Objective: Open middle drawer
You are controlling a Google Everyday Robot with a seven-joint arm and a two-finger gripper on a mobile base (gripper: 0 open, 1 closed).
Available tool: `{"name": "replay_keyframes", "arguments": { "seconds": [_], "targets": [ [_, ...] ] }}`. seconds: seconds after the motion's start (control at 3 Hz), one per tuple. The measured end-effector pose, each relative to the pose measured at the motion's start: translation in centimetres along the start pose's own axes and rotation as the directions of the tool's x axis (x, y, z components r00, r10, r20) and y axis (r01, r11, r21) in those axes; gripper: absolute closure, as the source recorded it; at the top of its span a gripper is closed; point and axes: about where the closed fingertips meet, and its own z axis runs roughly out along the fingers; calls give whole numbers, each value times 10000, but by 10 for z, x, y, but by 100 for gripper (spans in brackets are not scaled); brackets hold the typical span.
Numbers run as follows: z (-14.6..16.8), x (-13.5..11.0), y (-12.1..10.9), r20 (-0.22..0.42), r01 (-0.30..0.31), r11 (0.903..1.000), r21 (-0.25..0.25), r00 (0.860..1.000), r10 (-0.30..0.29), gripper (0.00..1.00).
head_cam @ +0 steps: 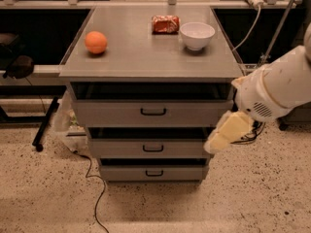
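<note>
The middle drawer (pixel 153 148) is the grey flat front with a small black bar handle (pixel 153 148), set between the taller top drawer (pixel 153 111) and the bottom drawer (pixel 154 173) of a grey cabinet. A dark gap shows above its front. My gripper (pixel 218 141) is the cream-coloured end of the white arm (pixel 277 89) coming in from the right. It hangs just off the right end of the middle drawer's front, level with it and well to the right of the handle. It holds nothing that I can see.
On the cabinet top (pixel 141 57) lie an orange (pixel 96 41), a red-brown packet (pixel 165 24) and a white bowl (pixel 197 35). A black cable (pixel 97 193) trails on the speckled floor at the front left. A plastic bag (pixel 65 123) sits against the cabinet's left side.
</note>
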Motion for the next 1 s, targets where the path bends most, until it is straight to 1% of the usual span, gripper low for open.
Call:
{"name": "replay_keyframes", "arguments": {
  "seconds": [0.33,0.67,1.0],
  "targets": [
    [49,0,16,1334,-1011,9938,-459,9853,1064,0],
    [100,-9,16,2287,-1962,9782,-680,9513,2067,19],
    [146,-17,-4,2876,-2968,9534,-538,9098,2994,42]
  ]
}}
